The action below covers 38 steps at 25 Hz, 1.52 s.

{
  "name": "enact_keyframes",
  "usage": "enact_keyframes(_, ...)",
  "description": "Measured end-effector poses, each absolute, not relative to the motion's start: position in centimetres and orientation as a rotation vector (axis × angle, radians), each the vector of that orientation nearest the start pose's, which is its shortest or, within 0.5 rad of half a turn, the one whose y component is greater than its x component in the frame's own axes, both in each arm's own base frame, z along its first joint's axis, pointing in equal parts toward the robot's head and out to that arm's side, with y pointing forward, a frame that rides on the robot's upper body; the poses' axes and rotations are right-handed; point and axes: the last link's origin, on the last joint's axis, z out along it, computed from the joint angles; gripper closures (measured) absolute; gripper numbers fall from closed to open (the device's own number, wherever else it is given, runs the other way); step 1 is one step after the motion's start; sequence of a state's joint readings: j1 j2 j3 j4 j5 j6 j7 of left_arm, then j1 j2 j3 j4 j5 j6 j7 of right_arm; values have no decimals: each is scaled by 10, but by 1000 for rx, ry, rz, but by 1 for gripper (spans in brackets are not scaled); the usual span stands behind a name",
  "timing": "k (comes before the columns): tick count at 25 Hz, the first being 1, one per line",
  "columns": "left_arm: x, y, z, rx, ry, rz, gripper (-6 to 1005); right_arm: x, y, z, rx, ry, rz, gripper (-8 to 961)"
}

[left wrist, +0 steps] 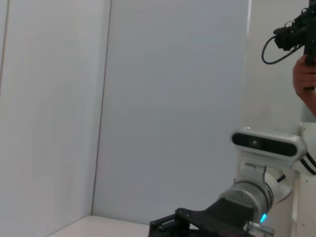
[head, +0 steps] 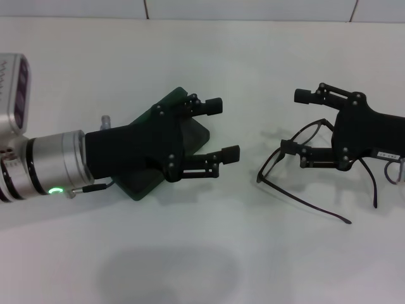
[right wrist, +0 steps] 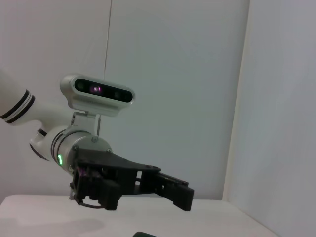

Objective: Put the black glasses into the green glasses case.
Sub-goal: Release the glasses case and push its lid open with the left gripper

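The green glasses case (head: 197,134) lies open on the white table, left of centre, mostly covered by my left gripper (head: 223,130), which hovers over it with its jaws wide open and empty. The black glasses (head: 273,166) lie unfolded on the table at the right, temple arms pointing toward me. My right gripper (head: 295,121) is above them, open, with its lower finger (head: 290,147) close to the frame's top rim. The right wrist view shows the left gripper (right wrist: 173,190) and a sliver of the case (right wrist: 144,234). The left wrist view shows the right gripper (left wrist: 170,224).
The white table (head: 209,253) ends at a pale wall behind (head: 253,7). A person's hand holding a camera (left wrist: 303,44) shows at the far right in the left wrist view.
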State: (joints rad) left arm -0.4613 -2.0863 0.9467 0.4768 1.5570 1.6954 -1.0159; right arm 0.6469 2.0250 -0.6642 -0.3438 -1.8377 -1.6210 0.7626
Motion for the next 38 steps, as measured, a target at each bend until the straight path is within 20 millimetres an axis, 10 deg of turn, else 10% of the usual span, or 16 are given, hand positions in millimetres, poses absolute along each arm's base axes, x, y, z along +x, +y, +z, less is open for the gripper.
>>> enact_keyframes(23, -234, 314, -5, -2544, -456, -1226, 147, 235, 334, -15, -2655, -132, 892, 82)
enact_keyframes(38, -249, 370, 39, -2522, -833, -548, 171, 244, 326, -16, -2649, -82, 896, 82)
